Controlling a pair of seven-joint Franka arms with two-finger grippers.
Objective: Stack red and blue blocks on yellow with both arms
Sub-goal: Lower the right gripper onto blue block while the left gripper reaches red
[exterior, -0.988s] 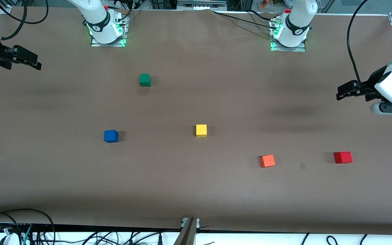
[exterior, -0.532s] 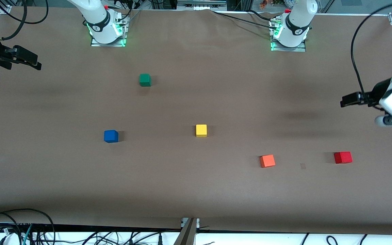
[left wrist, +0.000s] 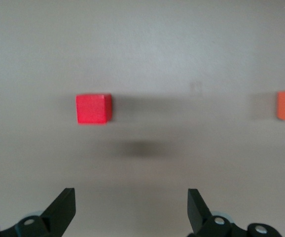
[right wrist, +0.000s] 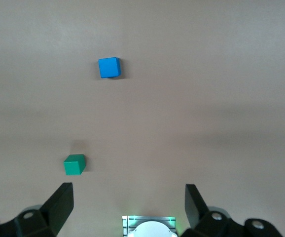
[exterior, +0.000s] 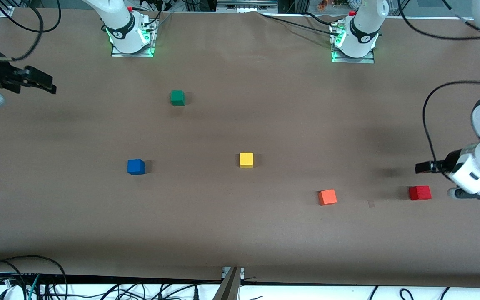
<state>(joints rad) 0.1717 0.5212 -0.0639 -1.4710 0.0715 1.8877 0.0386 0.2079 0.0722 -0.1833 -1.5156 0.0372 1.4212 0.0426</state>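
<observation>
Sitting apart: red block [exterior: 420,193], blue block [exterior: 136,166], yellow cube [exterior: 246,160].

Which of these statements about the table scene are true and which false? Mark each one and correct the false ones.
1. The left gripper is open and holds nothing. True.
2. The red block sits on the yellow block. False: both rest on the table, well apart.
3. The orange cube lies nearer the front camera than the yellow block. True.
4. The right gripper grips the blue block. False: it is open, up in the air at the right arm's end of the table.
5. The green cube touches the blue block. False: they lie apart.
</observation>
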